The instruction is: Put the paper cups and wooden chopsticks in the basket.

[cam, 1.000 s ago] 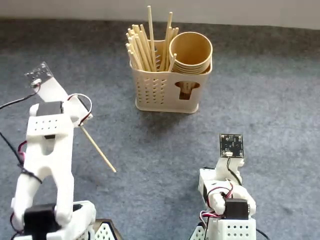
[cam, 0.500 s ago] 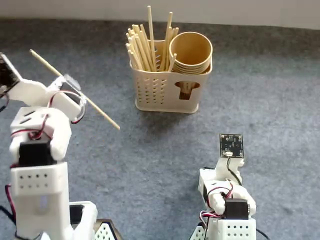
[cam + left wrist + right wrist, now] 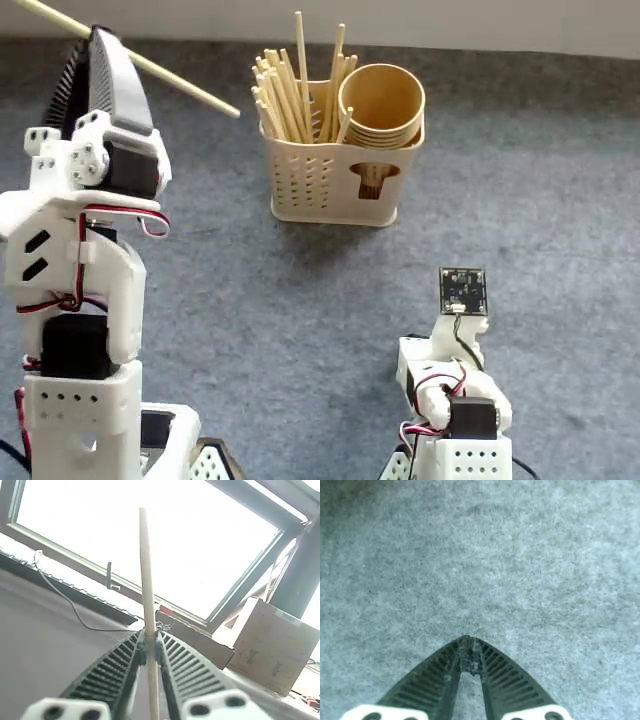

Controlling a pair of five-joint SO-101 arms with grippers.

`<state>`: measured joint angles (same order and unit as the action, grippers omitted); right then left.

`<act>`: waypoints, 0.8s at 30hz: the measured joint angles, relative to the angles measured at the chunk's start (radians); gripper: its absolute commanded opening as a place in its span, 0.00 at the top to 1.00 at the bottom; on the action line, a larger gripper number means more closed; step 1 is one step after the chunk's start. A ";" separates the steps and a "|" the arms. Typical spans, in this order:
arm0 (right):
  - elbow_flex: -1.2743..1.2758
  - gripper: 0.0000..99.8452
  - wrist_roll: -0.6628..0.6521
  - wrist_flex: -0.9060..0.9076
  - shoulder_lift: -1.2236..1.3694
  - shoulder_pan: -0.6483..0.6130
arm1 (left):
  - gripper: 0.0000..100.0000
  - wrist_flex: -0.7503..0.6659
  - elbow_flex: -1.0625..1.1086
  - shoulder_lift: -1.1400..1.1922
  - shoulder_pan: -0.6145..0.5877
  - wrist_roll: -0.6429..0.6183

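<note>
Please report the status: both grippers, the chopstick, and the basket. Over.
Left gripper shut on one chopstick, held high, tip near basket. Right gripper shut, empty, low over carpet. Basket crowded: chopstick bundle, stacked paper cups.

Table [image 3: 560, 180] surfaced in a grey, felt-like covering, with a pale wall strip [image 3: 500, 20] along its far edge. Left wrist view: a bright window [image 3: 200, 545], a thin cable [image 3: 65, 598] trailing below its sill, and a cardboard box [image 3: 272, 647], possibly on a ledge.

- We see a smooth, pale wooden chopstick [image 3: 180, 85].
- The basket [image 3: 320, 185] looks to us like matt cream plastic.
- The paper cups [image 3: 382, 95] are matt tan.
- Rough grey cloth covers the table [image 3: 300, 330].
</note>
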<state>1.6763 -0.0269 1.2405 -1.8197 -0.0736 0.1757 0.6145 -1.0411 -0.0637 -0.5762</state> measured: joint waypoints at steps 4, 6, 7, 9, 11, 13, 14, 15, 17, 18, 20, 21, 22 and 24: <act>0.000 0.99 0.000 0.000 0.000 0.000 | 1.00 -0.083 0.000 -0.002 0.091 0.098; 0.000 0.99 0.000 0.000 0.000 0.000 | 1.00 -0.103 0.000 0.000 0.150 0.157; 0.000 0.99 0.000 0.000 0.000 0.000 | 1.00 -0.107 0.000 0.003 0.173 0.183; 0.000 0.99 0.000 0.000 0.000 0.000 | 1.00 -0.123 0.000 0.031 0.221 0.230; 0.000 0.99 0.000 0.000 0.000 0.000 | 1.00 -0.170 0.000 0.098 0.252 0.275; 0.000 0.99 0.000 0.000 0.000 0.000 | 1.00 -0.229 0.000 0.173 0.261 0.298; 0.000 0.99 0.000 0.000 0.000 0.000 | 1.00 -0.256 0.000 0.210 0.262 0.305; 0.000 0.99 0.000 0.000 0.000 0.000 | 1.00 -0.282 0.000 0.247 0.262 0.315; 0.000 0.99 0.000 0.000 0.000 0.000 | 1.00 -0.318 0.000 0.316 0.258 0.318; 0.000 0.99 0.000 0.000 0.000 0.000 | 1.00 -0.327 0.000 0.351 0.258 0.318; 0.000 0.99 0.000 0.000 0.000 0.000 | 1.00 -0.336 0.000 0.413 0.258 0.318; 0.000 0.99 0.000 0.000 0.000 0.000 | 1.00 -0.338 0.000 0.439 0.258 0.318; 0.000 0.99 0.000 0.000 0.000 0.000 | 1.00 -0.338 0.000 0.465 0.258 0.318; 0.000 0.99 0.000 0.000 0.000 0.000 | 1.00 -0.338 0.000 0.509 0.259 0.321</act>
<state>1.6763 -0.0269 1.2405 -1.8197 -0.0736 -0.1619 0.6145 -0.5317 0.1956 -0.2555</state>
